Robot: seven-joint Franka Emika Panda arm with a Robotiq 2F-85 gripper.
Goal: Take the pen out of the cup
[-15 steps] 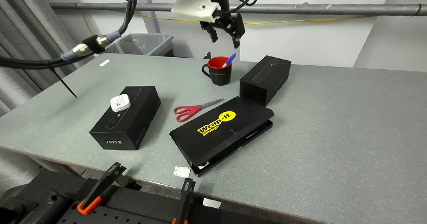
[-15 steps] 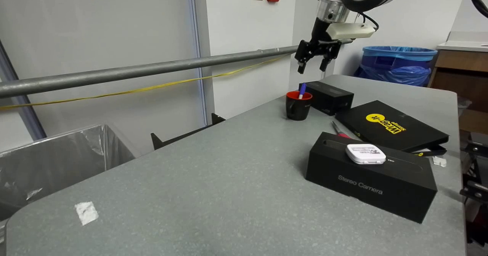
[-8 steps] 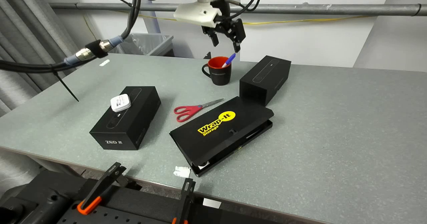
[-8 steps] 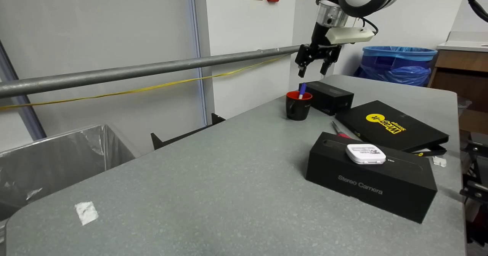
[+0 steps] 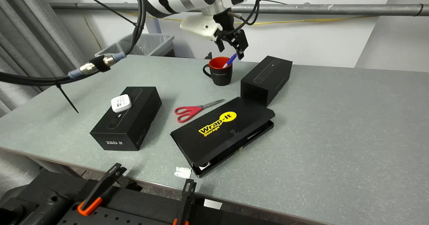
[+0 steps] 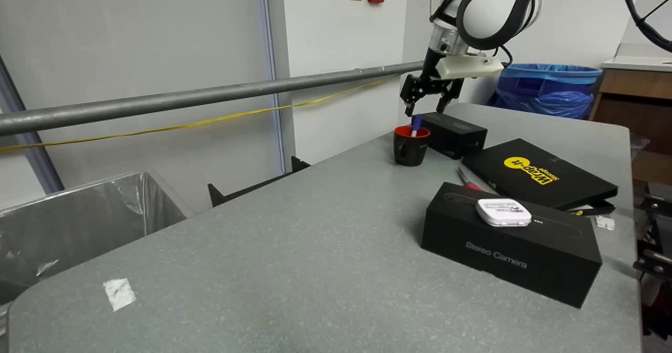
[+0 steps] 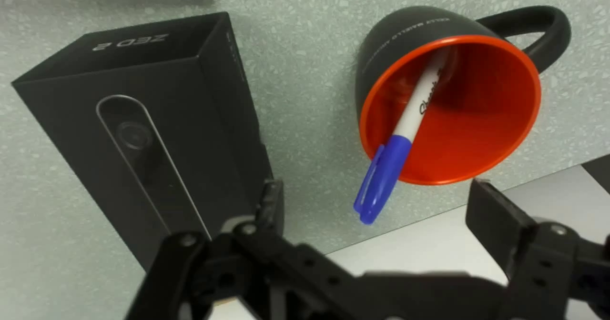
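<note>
The cup is a mug, black outside and red inside, standing upright on the grey table in both exterior views [image 5: 221, 77] [image 6: 410, 151] and the wrist view [image 7: 476, 134]. The pen [image 7: 388, 170] has a white barrel and blue cap. It leans in the cup with its cap sticking out over the rim, also in both exterior views [image 5: 230, 60] [image 6: 416, 124]. My gripper [image 7: 376, 205] is open and empty, its fingers apart on either side of the pen's cap in the wrist view. In both exterior views the gripper [image 5: 231, 52] [image 6: 425, 111] is just above the cup.
A black box [image 5: 266, 76] stands close beside the cup. Red scissors [image 5: 191, 111], a black Wrap-It case [image 5: 214, 148] and another black box [image 5: 134, 118] with a white case [image 5: 121, 103] on it lie nearer the front. A wall with a pipe [image 5: 335, 9] is behind.
My gripper has come down toward the cup and pen, staying open. The pen, the cup and the other objects have not moved.
</note>
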